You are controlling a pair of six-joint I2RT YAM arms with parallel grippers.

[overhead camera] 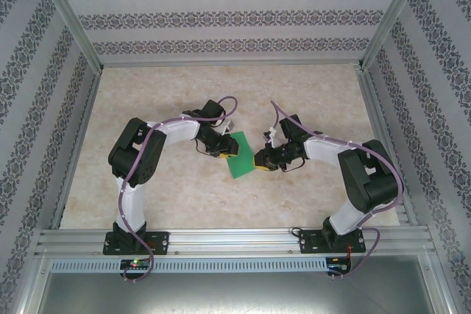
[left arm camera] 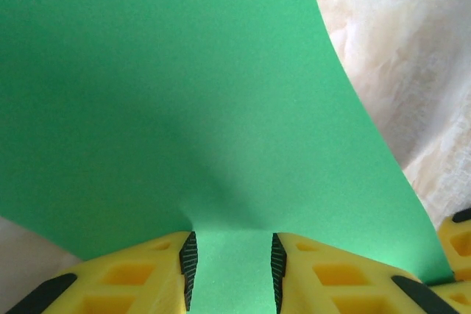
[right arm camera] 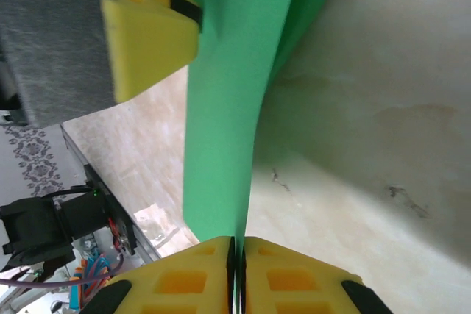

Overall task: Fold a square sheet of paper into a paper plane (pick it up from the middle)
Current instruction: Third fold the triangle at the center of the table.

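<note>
Fingers of the left gripper (left arm camera: 231, 248) stand apart with the face of the square sheet of paper (left arm camera: 184, 93) beneath them, across the gap, and the green sheet bows over the table (overhead camera: 294, 93) to the right gripper (right arm camera: 239, 244), pinched tight on one edge.

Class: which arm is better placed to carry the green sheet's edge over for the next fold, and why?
Probably the right. The right gripper is shut on an edge of the square sheet of paper; the left gripper shows jaws apart, the sheet across the gap, no clear pinch.
</note>
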